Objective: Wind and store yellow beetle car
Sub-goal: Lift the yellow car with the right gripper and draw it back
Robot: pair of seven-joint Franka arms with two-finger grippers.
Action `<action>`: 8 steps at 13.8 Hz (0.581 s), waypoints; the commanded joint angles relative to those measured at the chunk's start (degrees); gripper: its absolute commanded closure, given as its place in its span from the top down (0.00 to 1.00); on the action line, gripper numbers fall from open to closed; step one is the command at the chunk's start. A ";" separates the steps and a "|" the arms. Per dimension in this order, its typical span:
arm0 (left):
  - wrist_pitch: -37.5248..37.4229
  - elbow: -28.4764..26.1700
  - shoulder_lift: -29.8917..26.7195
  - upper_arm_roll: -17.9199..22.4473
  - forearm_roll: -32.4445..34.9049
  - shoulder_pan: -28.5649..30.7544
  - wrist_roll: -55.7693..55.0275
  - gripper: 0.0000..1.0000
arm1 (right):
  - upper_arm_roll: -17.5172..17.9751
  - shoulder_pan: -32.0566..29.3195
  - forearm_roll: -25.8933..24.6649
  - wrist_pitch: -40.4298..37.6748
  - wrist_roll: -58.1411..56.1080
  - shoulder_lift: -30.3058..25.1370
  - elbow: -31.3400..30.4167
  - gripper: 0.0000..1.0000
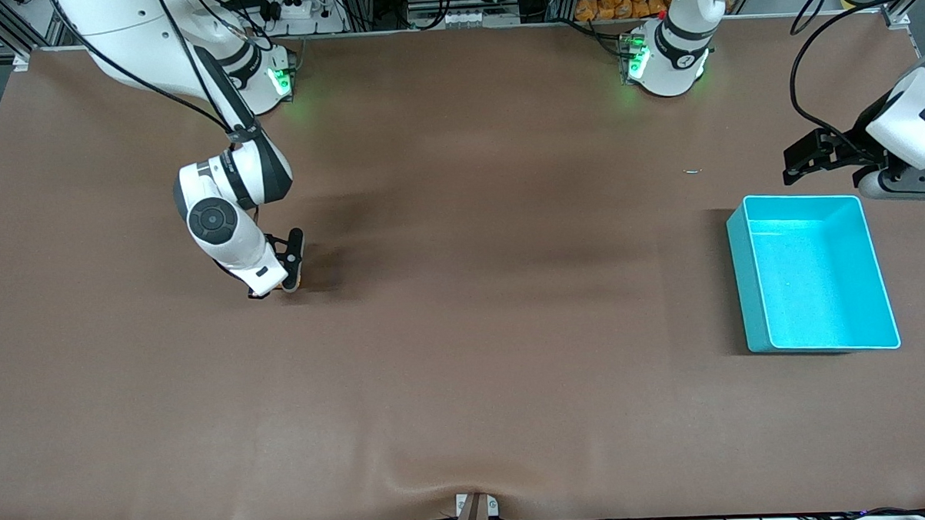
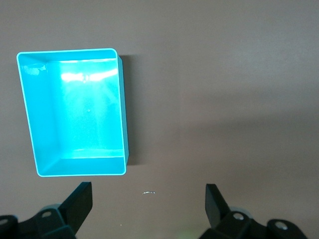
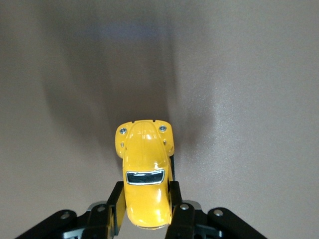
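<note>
From my station I saw the brown table (image 1: 465,329) carrying very little: a turquoise bin (image 1: 813,275) stood toward the left arm's end, open and with nothing in it, and a tiny pale speck (image 1: 692,171) lay on the cloth a little farther from the front camera than the bin. Between the bin and the right arm's end the surface was bare cloth with soft shadows, so nothing stood in the way between the two. The right gripper (image 3: 145,211) was down at the table toward the right arm's end, its two fingers closed against the sides of the yellow beetle car (image 3: 145,172), which pointed away from the wrist camera with its headlights and dark window showing; in the front view only a sliver of orange (image 1: 292,282) showed beside the fingers. I could not tell whether the wheels were touching the cloth. The left gripper (image 2: 147,206) waited in the air just beside the bin, over the cloth near the speck, its fingers (image 2: 79,201) spread wide and holding nothing. I could read no brand, label or writing on the car, the bin or the arms; the bases glowed green.
</note>
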 commanded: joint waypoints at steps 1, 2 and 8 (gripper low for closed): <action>-0.01 0.59 0.15 -0.22 0.76 0.13 1.05 1.00 | 0.25 -0.63 -0.60 0.98 -1.33 1.67 0.77 0.28; -0.01 0.59 0.15 -0.13 0.76 0.13 1.05 1.00 | 0.25 -0.80 -0.60 1.07 -1.42 1.67 0.77 0.28; -0.01 0.59 0.15 -0.13 0.76 0.30 1.05 1.00 | 0.17 -1.60 -0.69 1.51 -1.51 2.19 0.60 0.29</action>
